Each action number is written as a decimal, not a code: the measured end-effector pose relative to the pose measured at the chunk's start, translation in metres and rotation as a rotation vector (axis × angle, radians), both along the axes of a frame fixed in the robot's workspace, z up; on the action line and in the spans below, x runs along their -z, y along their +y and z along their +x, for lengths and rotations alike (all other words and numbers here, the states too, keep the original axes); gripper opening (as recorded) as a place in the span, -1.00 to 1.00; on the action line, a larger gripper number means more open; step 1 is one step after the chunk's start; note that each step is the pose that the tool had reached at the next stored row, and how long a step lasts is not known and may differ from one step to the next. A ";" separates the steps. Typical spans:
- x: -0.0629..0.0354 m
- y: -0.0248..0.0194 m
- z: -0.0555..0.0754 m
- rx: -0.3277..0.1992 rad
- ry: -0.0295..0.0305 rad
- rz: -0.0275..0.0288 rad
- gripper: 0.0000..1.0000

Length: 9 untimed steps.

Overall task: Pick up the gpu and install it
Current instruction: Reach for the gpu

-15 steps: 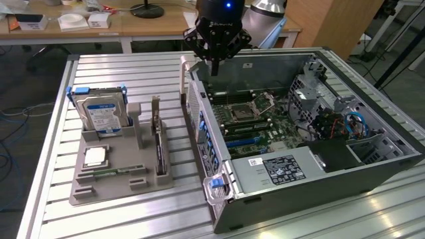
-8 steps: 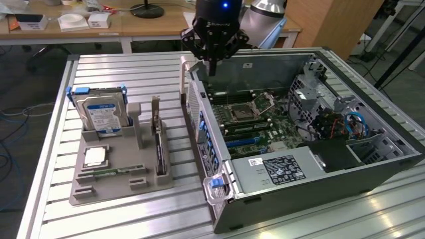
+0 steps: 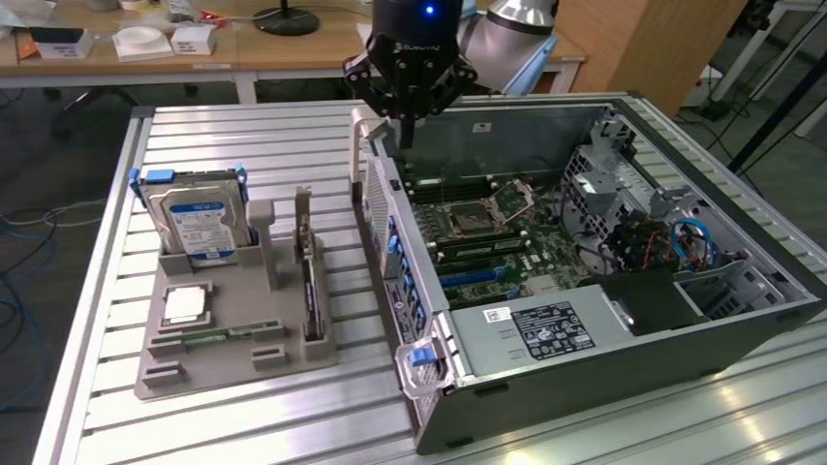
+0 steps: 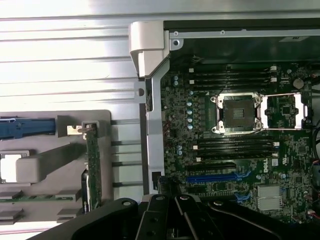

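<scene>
My gripper (image 3: 405, 124) is shut all the way with nothing in it, hanging over a corner of the open PC case (image 3: 646, 378). The gpu (image 3: 310, 291) stands on edge in the grey holder (image 3: 220, 368) just beside the case.

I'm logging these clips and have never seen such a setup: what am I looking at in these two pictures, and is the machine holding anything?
The black claw at the end of the robot arm is the gripper. One picture comes from a camera off the arm, looking over the slatted metal table. The other comes from a camera on the wrist, looking down past the gripper. On the table lies an open computer case with its motherboard exposed. On the exterior view's left, a grey holder carries a hard drive, a processor chip and the gpu, which stands on edge in its slot. The gripper is shut with nothing in it, above the case edge that faces the holder. The gpu is not yet picked up.
</scene>
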<state>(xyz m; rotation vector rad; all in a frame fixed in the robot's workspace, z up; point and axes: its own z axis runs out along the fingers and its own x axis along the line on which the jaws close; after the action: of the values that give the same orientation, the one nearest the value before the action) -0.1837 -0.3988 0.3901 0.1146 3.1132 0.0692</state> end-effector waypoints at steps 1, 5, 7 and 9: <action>0.0000 0.0000 -0.001 0.000 0.0000 0.0000 -0.79; 0.0002 0.0000 -0.006 0.000 0.0000 0.0000 -0.79; 0.0002 0.0000 -0.008 0.000 0.0000 0.0000 -0.79; 0.0003 0.0000 -0.011 -0.001 0.0000 -0.0001 -0.79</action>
<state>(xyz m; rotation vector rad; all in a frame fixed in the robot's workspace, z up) -0.1943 -0.3988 0.3898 0.1137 3.1132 0.0691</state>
